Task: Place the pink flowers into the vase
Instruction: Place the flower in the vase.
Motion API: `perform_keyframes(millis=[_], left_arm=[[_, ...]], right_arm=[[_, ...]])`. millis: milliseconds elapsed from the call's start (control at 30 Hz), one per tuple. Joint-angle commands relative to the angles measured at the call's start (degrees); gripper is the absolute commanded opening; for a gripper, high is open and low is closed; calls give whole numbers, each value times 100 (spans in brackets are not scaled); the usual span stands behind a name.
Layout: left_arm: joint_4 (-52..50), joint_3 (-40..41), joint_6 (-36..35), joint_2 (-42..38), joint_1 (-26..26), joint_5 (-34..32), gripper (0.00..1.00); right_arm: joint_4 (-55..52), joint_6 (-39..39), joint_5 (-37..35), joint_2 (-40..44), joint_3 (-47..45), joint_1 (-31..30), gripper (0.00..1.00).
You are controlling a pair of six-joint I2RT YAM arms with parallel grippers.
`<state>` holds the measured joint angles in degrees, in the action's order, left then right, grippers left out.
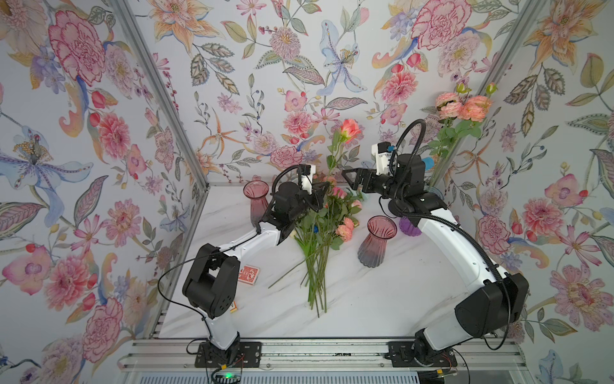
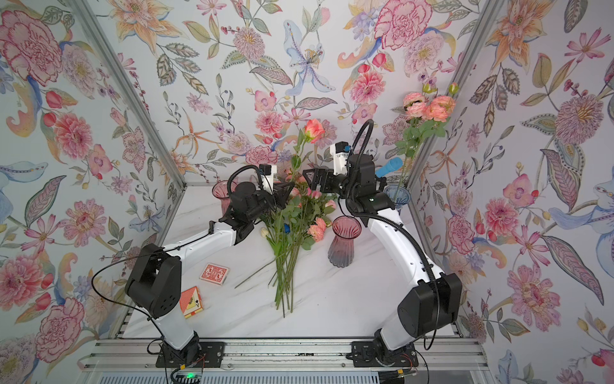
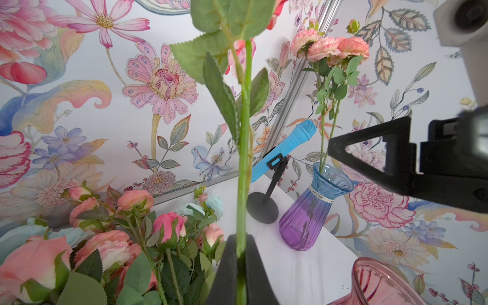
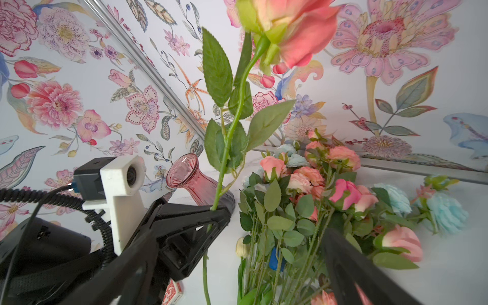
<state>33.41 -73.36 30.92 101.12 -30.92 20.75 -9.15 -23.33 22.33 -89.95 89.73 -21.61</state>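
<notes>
My left gripper (image 1: 319,194) (image 3: 241,253) is shut on the green stem (image 3: 244,132) of one pink rose (image 1: 350,130) (image 4: 295,31), which stands upright above the table. My right gripper (image 1: 350,181) (image 4: 237,258) hangs open just right of that stem, with nothing between its fingers (image 3: 369,158). More pink flowers (image 1: 332,212) (image 4: 317,184) lie in a pile below both grippers. A blue-and-purple vase (image 3: 314,208) (image 2: 397,196) at the back right holds a pink bunch (image 1: 463,106). An empty pink vase (image 1: 377,246) stands right of the pile.
A second pink vase (image 1: 255,202) stands at the back left. A blue microphone on a black stand (image 3: 287,144) sits beside the blue-and-purple vase. Pale blue blooms (image 4: 446,211) lie behind the pile. Two card boxes (image 2: 214,273) (image 2: 191,301) lie front left.
</notes>
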Motion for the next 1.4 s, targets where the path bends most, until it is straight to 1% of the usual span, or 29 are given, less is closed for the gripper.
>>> perform_keyframes(millis=[0, 67, 233, 300, 367, 467, 633, 733, 800, 867, 933, 1033, 1133, 1233, 1367], left_arm=[[510, 118, 261, -275, -71, 103, 0], [617, 168, 331, -311, -114, 116, 0], [696, 182, 411, -363, -221, 182, 0], [702, 203, 416, -398, -253, 172, 0], [719, 222, 439, -426, -279, 187, 0], [730, 248, 450, -444, -318, 199, 0], [746, 322, 467, -462, -345, 218, 0], [729, 323, 468, -444, -356, 246, 0], [701, 323, 444, -435, -373, 270, 0], [651, 327, 404, -435, -362, 268, 0], [646, 364, 348, -435, -363, 346, 16], [502, 373, 226, -462, -363, 400, 36], [253, 390, 29, -538, -363, 375, 42], [-42, 393, -215, -598, -363, 395, 54], [-354, 393, -450, -646, -364, 416, 81]], right_arm=[[169, -138, 80, -209, 310, -167, 90], [166, -152, 78, -359, 427, -241, 84], [168, -187, 62, -648, 731, -422, 77], [168, -184, 61, -753, 832, -467, 73], [167, -190, 37, -838, 888, -485, 65], [172, -219, 0, -901, 964, -496, 48], [167, -240, -15, -1004, 1069, -559, 28], [176, -225, -89, -1013, 1071, -583, 12], [168, -220, -109, -1007, 1064, -582, 6], [168, -214, -139, -998, 1064, -582, 4], [168, -173, -188, -982, 1064, -573, 0], [155, -68, -303, -958, 1055, -544, 0], [151, 34, -380, -920, 1076, -419, 0], [148, 164, -467, -922, 1202, -250, 0], [148, 525, -687, -838, 1390, -19, 0]])
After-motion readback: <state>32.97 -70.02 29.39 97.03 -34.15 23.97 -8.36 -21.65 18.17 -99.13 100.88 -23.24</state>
